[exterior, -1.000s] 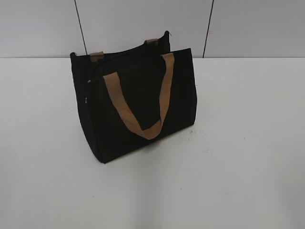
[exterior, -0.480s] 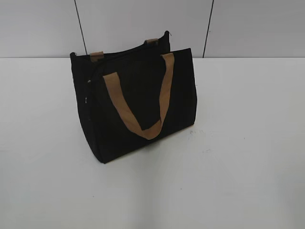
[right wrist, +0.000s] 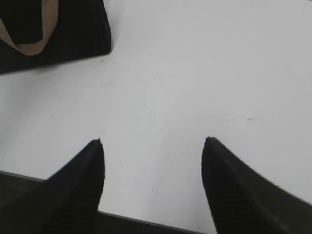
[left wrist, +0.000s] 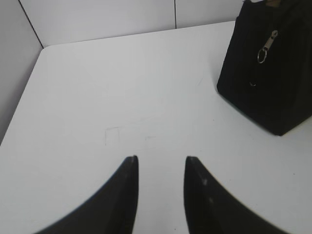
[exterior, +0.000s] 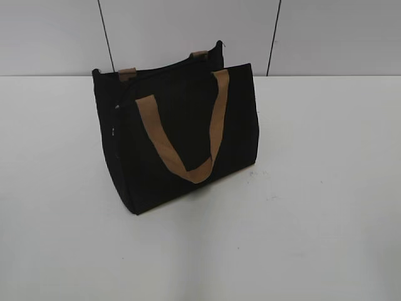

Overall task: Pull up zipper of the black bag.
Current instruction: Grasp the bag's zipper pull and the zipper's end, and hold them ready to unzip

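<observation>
The black bag (exterior: 182,138) stands upright on the white table, left of centre, with a tan strap (exterior: 182,141) hanging down its front. Its zipper (exterior: 115,119) runs down the left side panel. In the left wrist view the bag (left wrist: 273,83) is at the upper right, and the silvery zipper pull (left wrist: 266,47) hangs on its side. My left gripper (left wrist: 161,161) is open and empty over bare table, well short of the bag. In the right wrist view a corner of the bag (right wrist: 73,29) shows at upper left. My right gripper (right wrist: 153,142) is open and empty near the table's front edge.
The white table (exterior: 313,207) extends all around the bag. A grey panelled wall (exterior: 188,31) stands behind. The table's front edge (right wrist: 146,219) lies just under my right gripper. The table's left edge (left wrist: 29,73) meets the wall in the left wrist view.
</observation>
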`<state>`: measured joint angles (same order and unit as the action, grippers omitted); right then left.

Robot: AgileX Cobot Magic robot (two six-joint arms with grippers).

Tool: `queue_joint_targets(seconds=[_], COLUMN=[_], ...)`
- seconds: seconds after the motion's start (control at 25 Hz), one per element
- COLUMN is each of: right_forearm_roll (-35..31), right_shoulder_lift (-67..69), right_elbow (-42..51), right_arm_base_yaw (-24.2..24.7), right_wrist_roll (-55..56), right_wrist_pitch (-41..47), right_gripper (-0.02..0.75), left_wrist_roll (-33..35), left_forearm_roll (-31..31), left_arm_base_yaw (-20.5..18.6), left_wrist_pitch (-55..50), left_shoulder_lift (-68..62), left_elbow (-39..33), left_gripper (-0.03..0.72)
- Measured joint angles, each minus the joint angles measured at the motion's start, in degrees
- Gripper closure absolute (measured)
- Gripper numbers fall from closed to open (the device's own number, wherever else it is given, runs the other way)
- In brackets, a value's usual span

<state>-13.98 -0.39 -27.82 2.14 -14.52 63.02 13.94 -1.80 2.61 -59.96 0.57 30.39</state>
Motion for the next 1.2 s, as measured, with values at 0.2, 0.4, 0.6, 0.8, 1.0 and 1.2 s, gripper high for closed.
queue_joint_targets(seconds=[0.2, 0.4, 0.6, 0.8, 1.0, 1.2], right_forearm_roll=[0.0, 0.0, 0.0, 0.0, 0.0, -0.5], right_shoulder_lift=[0.0, 0.0, 0.0, 5.0, 16.0, 26.7], right_elbow=[0.0, 0.0, -0.4, -4.6, -10.9, -17.3], right_arm_base_yaw=[0.0, 0.0, 0.0, 0.0, 0.0, 0.0], right_wrist_roll=[0.0, 0.0, -0.1, -0.2, -1.3, -4.4], right_wrist_pitch=[0.0, -0.1, -0.4, -1.5, -2.0, -2.1], right_gripper=[0.251, 0.251, 0.251, 0.251, 0.251, 0.251], left_wrist_roll=[0.0, 0.0, 0.4, 10.1, 24.1, 38.1], left_forearm_roll=[0.0, -2.2, -8.2, -16.4, -25.5, -35.3], left_arm_base_yaw=[0.0, 0.0, 0.0, 0.0, 0.0, 0.0], left_wrist_pitch=[0.0, 0.1, 2.2, 5.3, 10.2, 14.3], left_shoulder_lift=[0.0, -1.5, -5.3, -12.5, -21.1, -28.5], left_elbow=[0.0, 0.1, 1.7, 1.7, 1.7, 1.7], left_gripper=[0.439, 0.304, 0.249, 0.244, 0.244, 0.244])
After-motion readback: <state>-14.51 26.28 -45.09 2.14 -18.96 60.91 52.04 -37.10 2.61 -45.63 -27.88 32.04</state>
